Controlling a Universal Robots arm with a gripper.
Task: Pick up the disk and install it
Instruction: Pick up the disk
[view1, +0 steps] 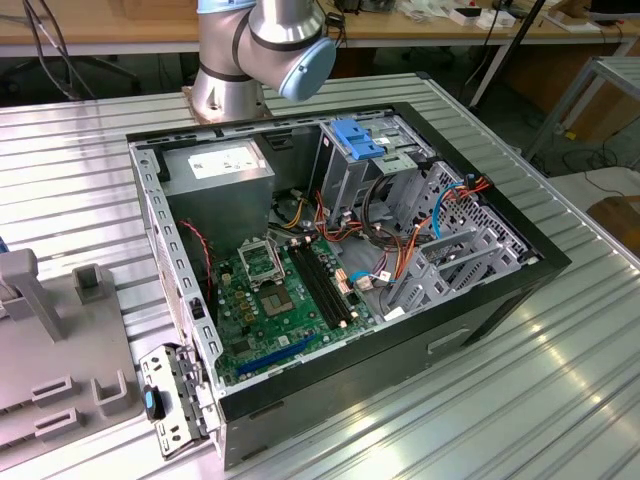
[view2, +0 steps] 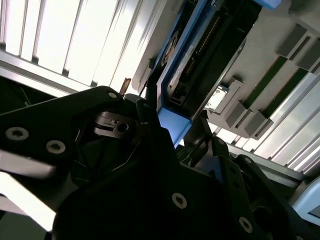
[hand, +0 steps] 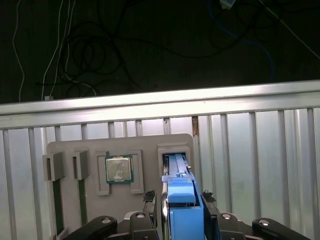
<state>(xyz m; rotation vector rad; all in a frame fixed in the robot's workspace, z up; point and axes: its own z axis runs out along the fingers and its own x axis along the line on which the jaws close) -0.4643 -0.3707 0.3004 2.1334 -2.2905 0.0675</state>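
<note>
Bright overhead light glares white off the ribbed table (view2: 65, 40) in the second wrist view.

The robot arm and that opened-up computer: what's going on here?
A robot arm is meant to fit a disk into the open computer case. In the first wrist view, its gripper is down at the disk, which stands on edge in a slot of a grey holder tray on the ribbed metal table, beside a processor chip. I cannot tell whether it has a grip yet. The disk is not in the case, so nothing is installed.
</note>
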